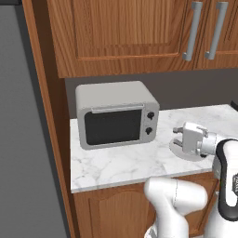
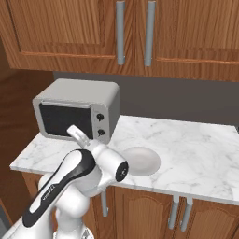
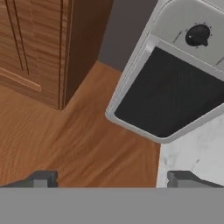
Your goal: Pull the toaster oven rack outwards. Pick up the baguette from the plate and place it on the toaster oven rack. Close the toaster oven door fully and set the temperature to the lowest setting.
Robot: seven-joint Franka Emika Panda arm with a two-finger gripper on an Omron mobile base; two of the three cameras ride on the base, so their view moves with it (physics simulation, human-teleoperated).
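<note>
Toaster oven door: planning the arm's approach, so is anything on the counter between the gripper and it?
Nothing visible. The open gripper hovers right of the toaster oven; only bare marble counter lies between it and the shut toaster oven door.

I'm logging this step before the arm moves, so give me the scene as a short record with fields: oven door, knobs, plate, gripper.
toaster oven door: shut, handle along its top edge
knobs: two, black, right of the glass
plate: on the marble counter, right of the toaster oven; baguette not visible
gripper: open, empty, above the counter, clear of the oven
</note>
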